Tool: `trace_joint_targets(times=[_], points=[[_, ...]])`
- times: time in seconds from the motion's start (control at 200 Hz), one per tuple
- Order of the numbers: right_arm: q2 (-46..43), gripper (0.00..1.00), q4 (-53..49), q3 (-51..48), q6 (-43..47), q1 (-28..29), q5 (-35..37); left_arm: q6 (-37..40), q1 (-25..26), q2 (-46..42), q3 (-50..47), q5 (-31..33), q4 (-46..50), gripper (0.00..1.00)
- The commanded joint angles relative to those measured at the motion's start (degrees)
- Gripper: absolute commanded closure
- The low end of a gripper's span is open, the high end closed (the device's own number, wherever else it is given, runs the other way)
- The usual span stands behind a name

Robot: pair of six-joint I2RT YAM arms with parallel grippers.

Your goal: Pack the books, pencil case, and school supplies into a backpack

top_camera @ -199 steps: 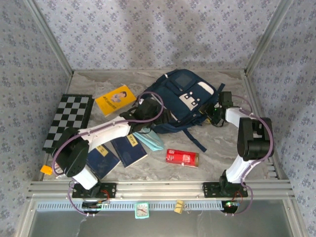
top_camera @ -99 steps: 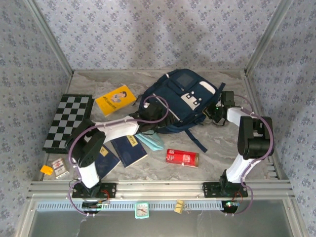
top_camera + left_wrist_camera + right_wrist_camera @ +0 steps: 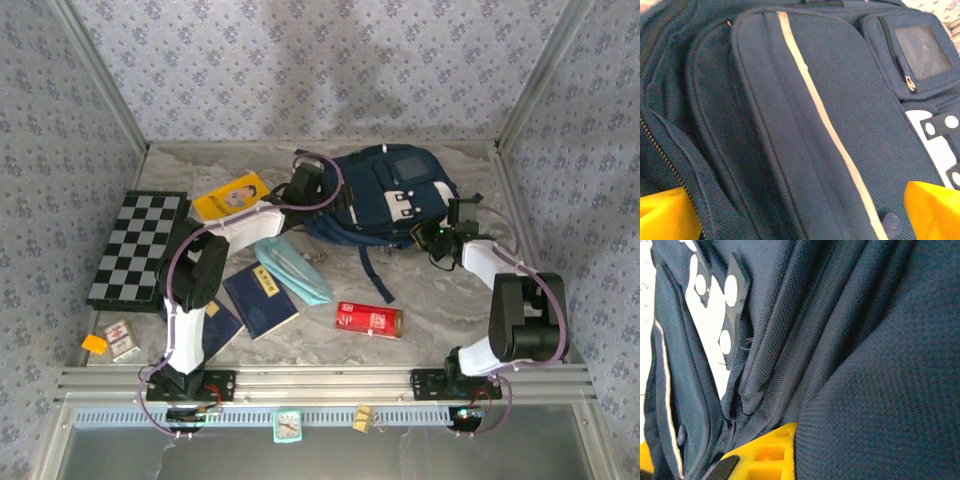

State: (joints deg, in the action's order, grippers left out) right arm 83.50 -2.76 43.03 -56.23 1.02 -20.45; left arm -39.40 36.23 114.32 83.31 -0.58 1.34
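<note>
The backpack (image 3: pixel 385 195) lies face up at the back of the bench (image 3: pixel 450 300), right of centre. Its long axis slants from the near left up to the far right, with the clear-window pocket at the far-right end and a dark strap trailing toward the near edge.

The left pincer (image 3: pixel 318 195) sits at the bag's left end, spread wide. In the left wrist view its yellow fingertips (image 3: pixel 932 210) stand at opposite corners, with the white-striped front panel between them.

Over on the right, the right pincer (image 3: pixel 440 235) is open at the bag's near-right edge, with navy fabric between its fingers. The cloth bunches over its yellow finger (image 3: pixel 765 452).

The rest is out on the bench. The pencil case (image 3: pixel 293 268) lies just left of centre, its length running from far left to near right. The red box (image 3: pixel 368 319) lies in front, lengthwise left to right. The yellow book (image 3: pixel 232 195) rests beside the left arm, tilted. The two navy books (image 3: pixel 262 298) lie near the left base, one partly under the arm. The chessboard (image 3: pixel 135 248) lies at far left.
</note>
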Motion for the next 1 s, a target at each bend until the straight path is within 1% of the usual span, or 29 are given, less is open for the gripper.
trace_joint_targets(times=[0.0,0.115,0.195,0.27,0.32,0.365,0.45,0.51,0.655,0.765,0.845,0.89,0.935,0.995], points=[[-4.61,1.0,2.11,0.06,-9.59,1.83,3.36,5.55,-2.92,-0.61,3.2,-3.75,-1.89,0.0],[-7.48,1.0,4.21,-1.94,-16.41,2.79,8.21,8.47,-5.45,-6.21,-0.97,-4.43,-0.46,0.0],[-8.52,1.0,4.38,-2.16,-18.82,3.63,10.5,11.78,-5.35,-11.04,-3.15,-3.18,4.13,0.0],[-8.82,1.0,3.32,-1.71,-19.48,4.3,11.56,12.5,-4.44,-16.61,-8.06,-3.12,4.72,0.01],[-9.0,1.0,2.58,-1.62,-19.72,4.97,12.44,12.37,-2.85,-20.14,-10.85,-1.66,5.12,0.02],[-8.97,1.0,2.41,-1.61,-20.37,5.35,12.94,12.98,-0.35,-22.51,-12.8,0.03,5.86,0.04],[-8.73,1.0,3.31,-1.59,-21.09,5.81,12.71,14.9,5.81,-25.41,-14.93,4.1,7.21,0.08],[-8.73,1.0,3.01,-1.21,-21.32,6.12,12.46,15.85,9.93,-26.35,-16.54,5.14,6.47,0.1],[-9.14,1.0,1.63,-0.54,-21.35,6.68,12.71,14.96,18.23,-25.32,-18.54,6.61,3.63,0.22],[-9.31,1.0,1.81,-0.31,-21.72,6.96,12.26,17.87,23.17,-21.67,-18.39,7.56,0.62,0.25],[-9.6,1.0,1.58,-0.3,-22.26,7.5,12.92,20.65,25.62,-18.78,-18.61,8.37,-3.53,0.28],[-9.51,1.0,2.01,-0.42,-22.43,7.71,12.75,21.49,26.62,-16.87,-18.71,10.14,-5.55,0.28],[-9.46,1.0,2.25,-0.35,-22.49,7.77,12.46,22.2,26.87,-14.7,-18.59,10.29,-7.8,0.28],[-9.49,1.0,2.25,-0.29,-22.5,7.81,12.43,22.03,26.88,-11.75,-16.8,10.98,-8.11,0.28]])
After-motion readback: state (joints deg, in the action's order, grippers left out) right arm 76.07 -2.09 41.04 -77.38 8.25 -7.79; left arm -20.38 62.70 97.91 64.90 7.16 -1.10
